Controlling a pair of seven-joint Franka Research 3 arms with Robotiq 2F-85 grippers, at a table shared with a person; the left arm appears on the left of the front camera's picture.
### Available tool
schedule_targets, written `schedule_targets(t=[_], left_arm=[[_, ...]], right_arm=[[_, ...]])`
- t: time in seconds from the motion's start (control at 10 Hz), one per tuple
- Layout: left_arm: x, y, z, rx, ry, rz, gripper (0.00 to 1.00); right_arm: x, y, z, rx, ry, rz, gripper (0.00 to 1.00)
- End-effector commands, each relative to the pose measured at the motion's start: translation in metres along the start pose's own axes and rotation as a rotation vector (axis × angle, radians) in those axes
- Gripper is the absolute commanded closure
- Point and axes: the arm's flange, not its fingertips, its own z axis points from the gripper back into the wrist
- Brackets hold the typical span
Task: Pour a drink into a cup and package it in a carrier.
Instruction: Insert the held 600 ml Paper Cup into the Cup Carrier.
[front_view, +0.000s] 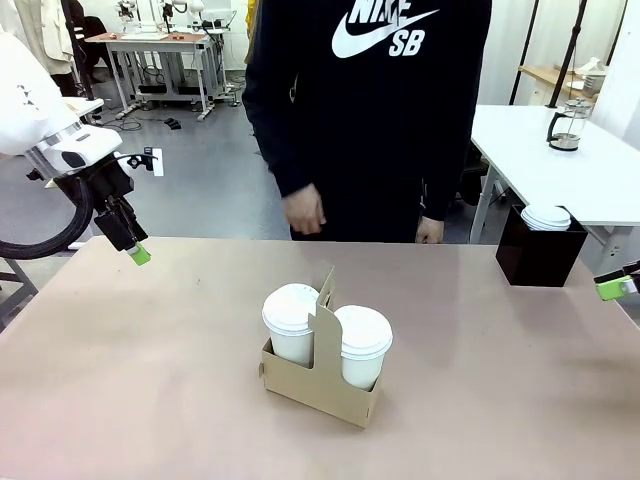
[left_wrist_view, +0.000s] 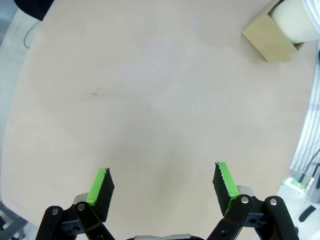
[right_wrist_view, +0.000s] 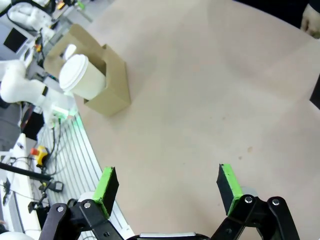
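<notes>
Mid-counter (front_view: 150, 380) we see two lidded cups seated in the carrier (front_view: 320, 385), well apart from both our jaws, each wide and empty, left arm nearer

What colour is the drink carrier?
Plain brown cardboard carrier, clearest in the front view.

two lidded cups packed in the carrier, mid-desk in front of me

the carrier (front_view: 320, 385) is brown cardboard, standing upright near the middle of the desk (front_view: 150, 380), its tall handle panel rising between two slots. a white paper cup (front_view: 291, 323) with a white plastic lid stands upright in the slot toward my left, and a second lidded cup (front_view: 362, 345) in the slot toward my right. i can't see any drink; both lids are on.
</notes>
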Motion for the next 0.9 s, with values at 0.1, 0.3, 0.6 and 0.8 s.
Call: schedule_targets(t=[0.1,0.3,0.6,0.8], left_arm=[[-0.0007,-0.0019,0.0000,0.005,-0.020,0.006,0.00],[-0.0007,-0.0019,0.0000,0.005,-0.020,0.006,0.00],[-0.0007,-0.0019,0.0000,0.005,-0.020,0.006,0.00],[-0.0007,-0.0019,0.0000,0.005,-0.020,0.006,0.00]], right_arm=[[-0.0012,-0.0008,0.0010,-0.011,0.010,0.002,0.00],[-0.0012,-0.0008,0.0010,-0.011,0.010,0.002,0.00],[-0.0012,-0.0008,0.0010,-0.011,0.010,0.002,0.00],[-0.0012,-0.0008,0.0010,-0.011,0.010,0.002,0.00]])
